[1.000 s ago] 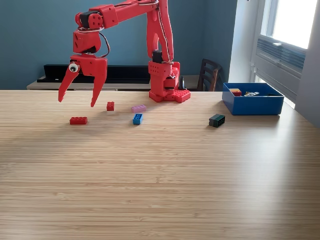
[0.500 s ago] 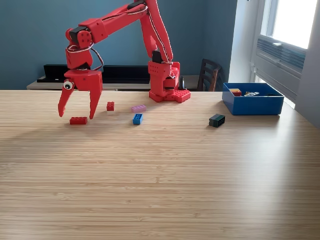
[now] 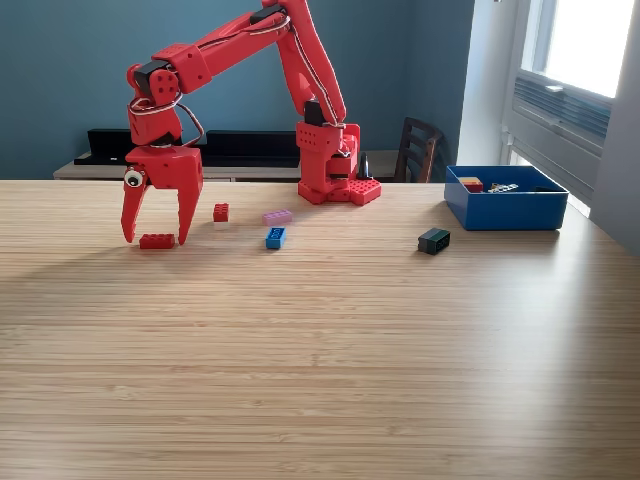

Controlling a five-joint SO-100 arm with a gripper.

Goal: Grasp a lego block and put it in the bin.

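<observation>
While the red lego block point(image 3: 157, 241) lies on the tabletop point(image 3: 320, 350), the gripper point(image 3: 155, 238) straddles it, jaws spread wide, and the blue bin point(image 3: 506, 210) sits far off at the exterior view's right.

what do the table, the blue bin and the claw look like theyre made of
Light wooden table: looks like bamboo or wood laminate, with fine striped grain and a satin sheen. Shallow blue rectangular bin: likely plastic, uniform colour, smooth straight walls. Red claw: probably matte 3D-printed plastic, though no layer lines can be made out.
</observation>
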